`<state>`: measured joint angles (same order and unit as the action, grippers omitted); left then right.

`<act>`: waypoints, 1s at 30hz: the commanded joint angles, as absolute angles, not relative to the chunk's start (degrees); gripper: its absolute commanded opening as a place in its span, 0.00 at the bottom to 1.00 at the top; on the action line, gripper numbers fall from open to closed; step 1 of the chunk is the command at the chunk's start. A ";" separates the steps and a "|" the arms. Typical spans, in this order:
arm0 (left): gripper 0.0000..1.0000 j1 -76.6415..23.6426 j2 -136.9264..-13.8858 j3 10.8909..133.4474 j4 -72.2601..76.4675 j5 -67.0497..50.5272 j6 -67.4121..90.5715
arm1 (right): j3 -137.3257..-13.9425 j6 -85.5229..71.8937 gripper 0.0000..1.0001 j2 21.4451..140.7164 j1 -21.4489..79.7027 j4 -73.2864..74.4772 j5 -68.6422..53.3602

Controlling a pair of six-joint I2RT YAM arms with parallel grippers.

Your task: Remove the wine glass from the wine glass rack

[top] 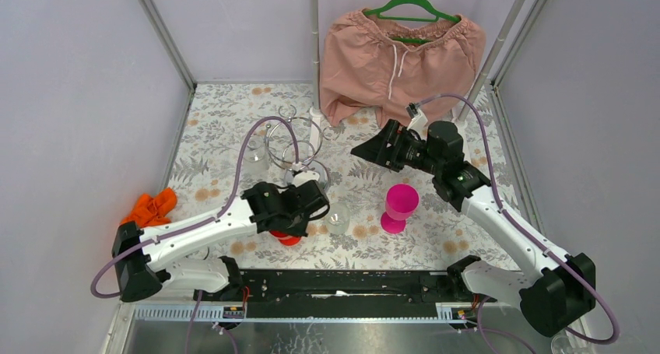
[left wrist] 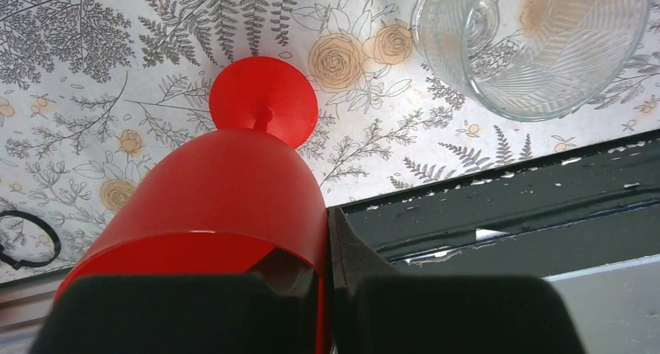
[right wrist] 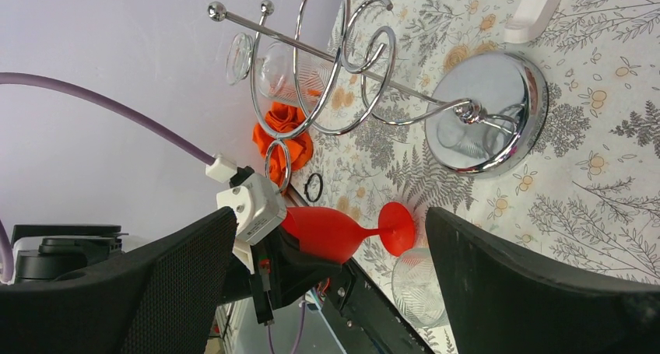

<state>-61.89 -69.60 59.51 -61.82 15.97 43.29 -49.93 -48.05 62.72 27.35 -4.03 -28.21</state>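
1. The left gripper (left wrist: 327,292) is closed on the red wine glass (left wrist: 233,191). The wall of the bowl, near the rim, sits between the two dark fingers.
2. The red wine glass is off the wine glass rack (right wrist: 481,109). It is upright in the grip, foot down, low over the flowered table cover (top: 226,120), on the near side of the table in front of the rack. I cannot tell whether the foot touches the cover.
3. The wine glass rack stands on its round mirror base further back, apart from the red wine glass. One hanging clear glass (right wrist: 284,68) is on it, foot up, in a wire hook.
4. The right gripper (top: 367,153) has its jaws wide apart and holds nothing. It hovers to the right of the rack, pointed toward it and not touching it.
5. A standing clear glass (left wrist: 537,50) is on the cover just beside the red wine glass, on its right. A pink goblet (top: 399,205) stands further to the right, near the right arm.
6. An orange cloth (top: 152,208) lies at the left edge of the table and a small black ring (right wrist: 313,187) lies near it. Pink shorts (top: 401,58) hang on a green hanger (top: 412,8) at the back
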 commanded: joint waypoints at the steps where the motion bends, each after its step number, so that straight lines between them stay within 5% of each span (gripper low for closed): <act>1: 0.00 -62.31 -70.83 61.49 -64.03 17.91 42.15 | -49.25 -48.81 1.00 61.17 26.32 -7.83 -30.63; 30: 0.00 -52.50 -64.68 54.89 -62.05 14.95 36.15 | -48.37 -50.97 1.00 62.57 25.49 -10.78 -32.78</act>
<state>-53.28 -65.71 56.66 -62.13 15.62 37.08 -48.84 -50.28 62.26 25.80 -7.40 -31.14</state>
